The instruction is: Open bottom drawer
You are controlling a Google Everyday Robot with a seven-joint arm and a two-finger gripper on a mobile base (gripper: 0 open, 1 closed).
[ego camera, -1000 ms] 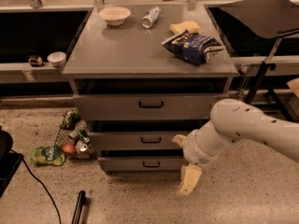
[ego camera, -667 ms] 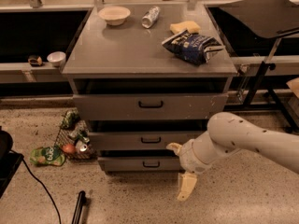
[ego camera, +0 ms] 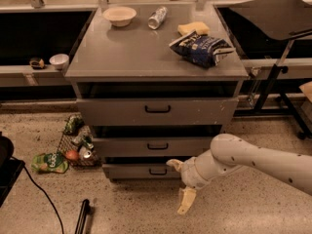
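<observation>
The bottom drawer (ego camera: 131, 171) is the shortest grey front at the foot of the cabinet, with a small black loop handle (ego camera: 157, 171) at its centre. It looks shut. My gripper (ego camera: 180, 183) hangs low in front of the drawer's right part, just right of the handle. Its two cream fingers are spread apart, one near the drawer front (ego camera: 174, 164) and one pointing down to the floor (ego camera: 186, 201). It holds nothing. My white arm (ego camera: 253, 162) comes in from the right and hides the drawer's right end.
Above are the mid-sized drawer (ego camera: 157, 146) and the tallest top drawer (ego camera: 157, 110). The cabinet top holds a bowl (ego camera: 120, 15), a can (ego camera: 157, 17), a sponge (ego camera: 193, 28) and a chip bag (ego camera: 202, 48). Litter (ego camera: 73, 147) lies on the floor at the left, and a black stand (ego camera: 278, 77) is at the right.
My arm has moved down and a little left, bringing the gripper from the drawer's right edge to just beside the bottom handle. The drawers have not moved.
</observation>
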